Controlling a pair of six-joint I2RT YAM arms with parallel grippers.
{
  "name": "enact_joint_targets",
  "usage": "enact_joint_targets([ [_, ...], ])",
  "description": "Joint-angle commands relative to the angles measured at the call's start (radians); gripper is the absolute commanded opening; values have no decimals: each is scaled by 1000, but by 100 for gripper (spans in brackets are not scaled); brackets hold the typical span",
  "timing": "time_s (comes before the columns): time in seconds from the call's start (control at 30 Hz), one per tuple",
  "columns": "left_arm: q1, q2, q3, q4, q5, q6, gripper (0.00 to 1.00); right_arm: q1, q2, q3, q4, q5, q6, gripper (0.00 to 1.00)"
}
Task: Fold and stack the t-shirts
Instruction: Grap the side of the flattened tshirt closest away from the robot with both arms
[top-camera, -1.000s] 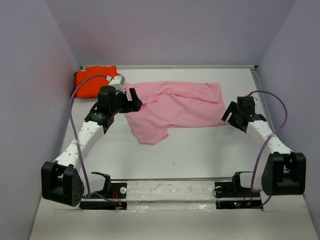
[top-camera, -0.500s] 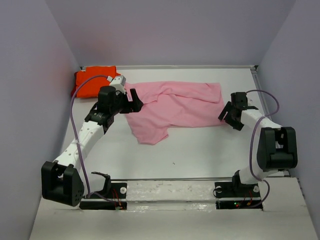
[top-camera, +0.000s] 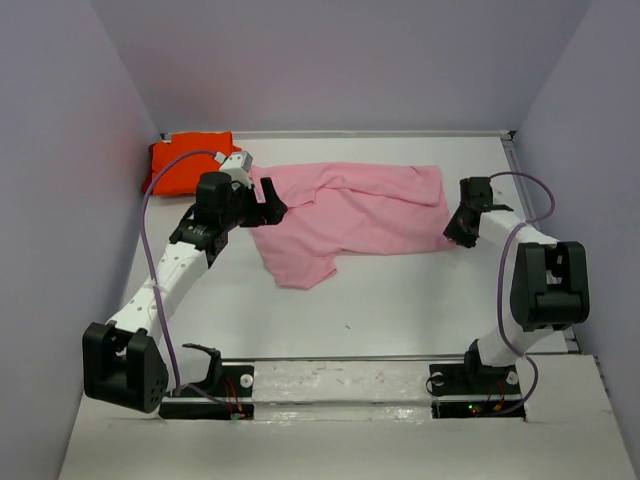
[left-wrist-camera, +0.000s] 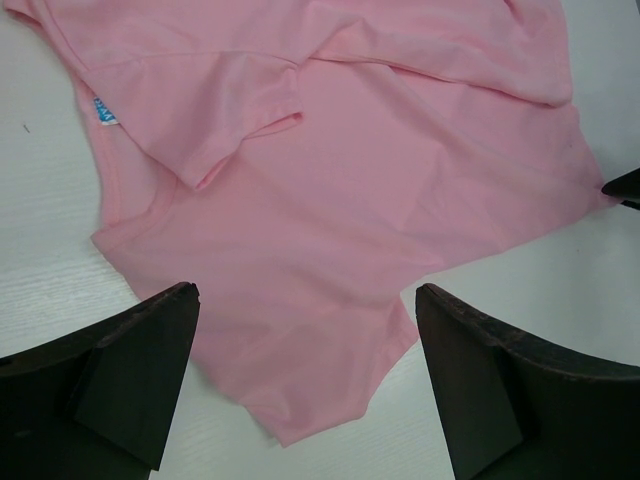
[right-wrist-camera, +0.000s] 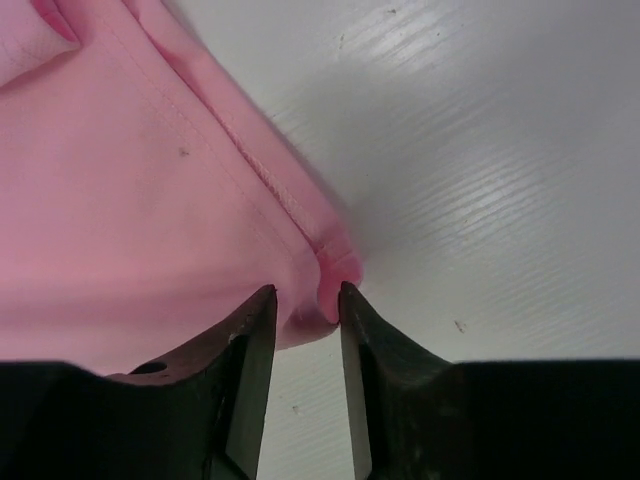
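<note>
The pink t-shirt (top-camera: 350, 215) lies rumpled, its right corner hem bunched between the narrow jaws of the right gripper (right-wrist-camera: 306, 295). The left gripper (left-wrist-camera: 305, 292) hangs above the shirt's left part, jaws wide. The orange t-shirt (top-camera: 190, 160) lies just beyond that left end.

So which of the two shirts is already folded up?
The orange t-shirt, a compact bundle in the far left corner. The pink t-shirt lies spread out and rumpled, its corner caught in the right hand.
</note>
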Motion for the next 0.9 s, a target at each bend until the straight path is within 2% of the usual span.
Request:
enact_joint_targets([
  [0.0,6,-9,20,29,-1,9,99,-8,-20,-11,50,20,-22,28],
  [0.1,7,-5,23,26,-4,13,99,-8,-36,-27,59,11,-26,0],
  [0.3,6,-1,23,10,-46,17,99,-8,-105,-24,75,-67,-33,0],
  [0.43,-25,14,-3,18,-40,-46,99,-8,-129,36,78,-113,-25,0],
  [0.53,-40,17,-80,50,60,-171,99,-8,-117,120,79,-164,-13,0],
  [0.67,-51,-43,-219,165,106,-319,99,-8,-74,191,87,-208,-10,0],
  [0.73,-76,-79,-252,147,125,-351,99,-8,-39,237,87,-218,-13,0],
  [0.87,-158,-191,-250,-16,-8,-346,99,-8,-7,263,101,-260,1,0],
])
